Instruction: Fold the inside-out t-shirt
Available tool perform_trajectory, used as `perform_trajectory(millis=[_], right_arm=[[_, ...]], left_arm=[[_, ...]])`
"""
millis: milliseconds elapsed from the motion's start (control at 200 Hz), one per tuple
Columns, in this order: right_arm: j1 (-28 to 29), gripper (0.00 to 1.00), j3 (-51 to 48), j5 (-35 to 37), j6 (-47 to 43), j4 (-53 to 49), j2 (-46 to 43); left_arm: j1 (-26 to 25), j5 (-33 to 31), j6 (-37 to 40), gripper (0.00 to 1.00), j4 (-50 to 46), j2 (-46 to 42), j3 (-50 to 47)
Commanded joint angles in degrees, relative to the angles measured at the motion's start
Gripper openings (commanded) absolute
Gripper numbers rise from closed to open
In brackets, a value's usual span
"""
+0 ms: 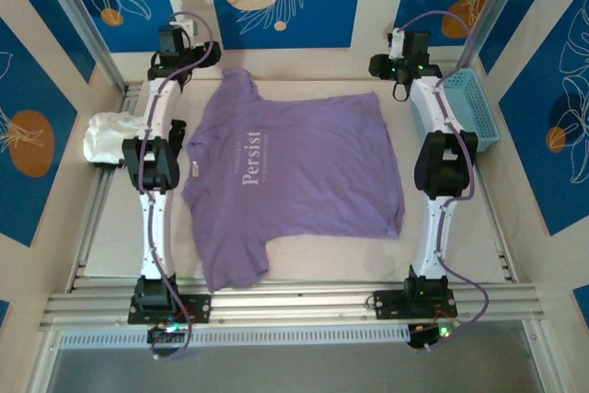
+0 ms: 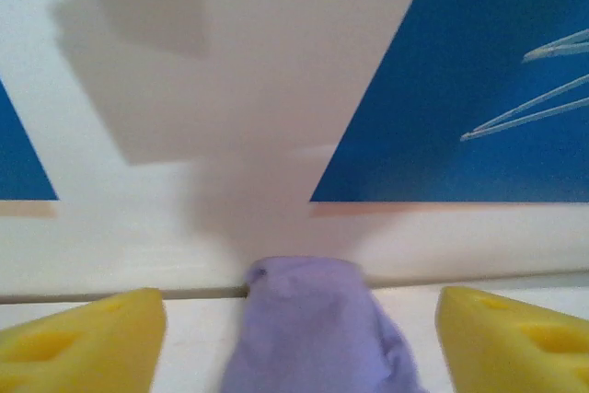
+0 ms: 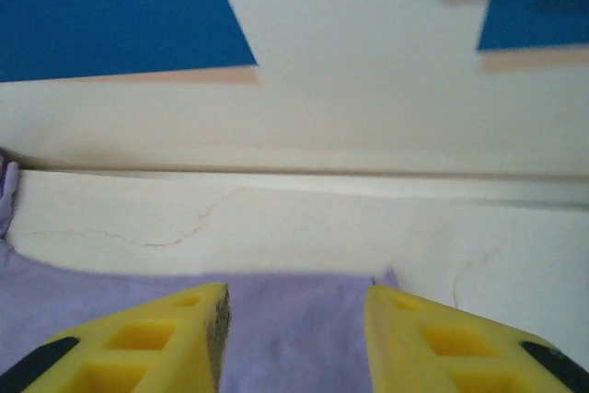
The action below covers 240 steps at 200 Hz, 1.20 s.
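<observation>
Beige table (image 1: 368, 250) — lavender t-shirt (image 1: 304, 167) flat

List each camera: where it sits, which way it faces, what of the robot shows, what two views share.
Top external: above and behind the robot, looking down at the table; left arm and right arm flank the spread t-shirt.
Left wrist: on the left arm, facing the far wall; left fingers apart, t-shirt cloth between them.
Right wrist: on the right arm, facing the far wall; right fingers apart above the t-shirt's edge.
Shared: both wrist views show t-shirt and far wall.
</observation>
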Motion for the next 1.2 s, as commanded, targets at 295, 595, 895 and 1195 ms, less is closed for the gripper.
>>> perform_trajectory(millis=[295,595,895,1195], right_arm=[[7.1,0.51,-48.7,14.5,10.1,-13.2,-36.5],[14.5,0.51,-73.2,19.4,27.9,-21.8,-55.1],[16.0,0.52,-74.3,24.3,31.2,-25.4,-50.0],[14.3,0.5,-71.2,23.2,27.4,-26.7,-40.7]], left_arm=[[-13.0,2.0,-8.2,0.81,26.1,-46.4,-70.8],[-39.7,5.1,5.1,0.73,36.4,-56.2,-98.2],[-55.3,3.6,21.9,0.68,32.3,-47.9,-98.1],[-58.9,-0.3,27.7,0.52,25.8,-35.5,-88.5]])
